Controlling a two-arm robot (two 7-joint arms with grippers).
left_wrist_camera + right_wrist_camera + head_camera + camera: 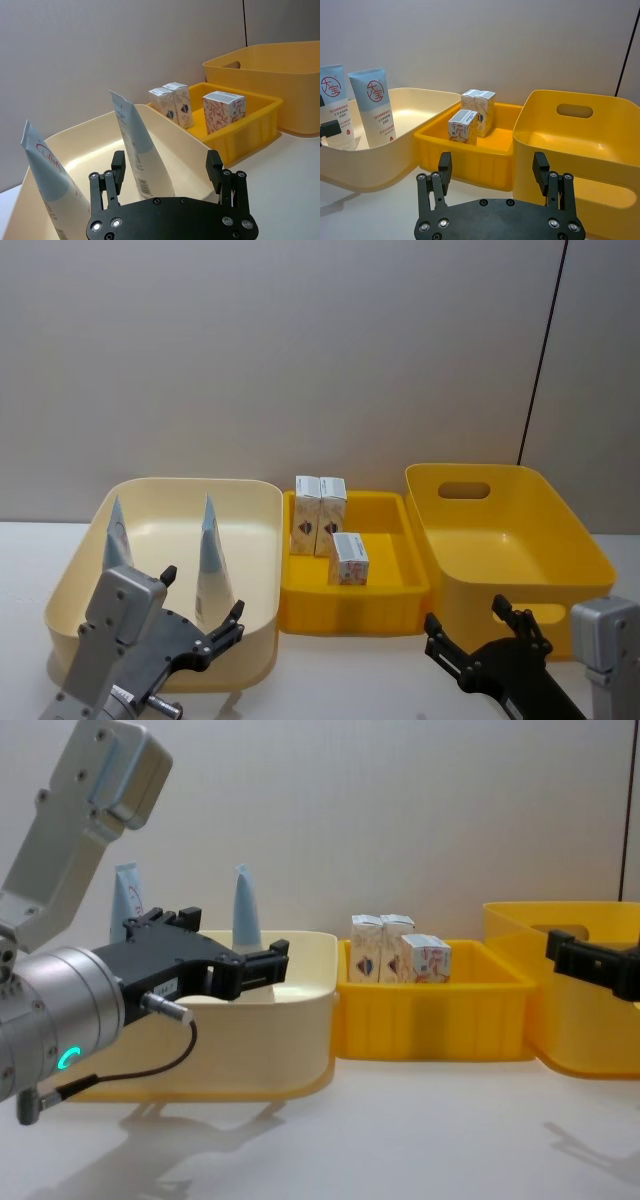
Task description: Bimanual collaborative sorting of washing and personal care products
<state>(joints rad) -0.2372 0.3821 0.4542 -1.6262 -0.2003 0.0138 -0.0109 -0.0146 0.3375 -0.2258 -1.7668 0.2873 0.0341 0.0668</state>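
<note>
Head view: left hand (203, 596) spread, empty, at the cream tub (262, 570); two tubes (212, 550) upright inside; three cartons (348, 558) in the middle tray (350, 616).
Right wrist view: right hand (492, 163) spread, empty, facing the yellow tub (590, 167).
Chest view: both hands above the surface (400, 1130).

Upright tubes (212, 560) obstruct cream tub (190, 481); yellow tub (500, 540) roomy.
</note>
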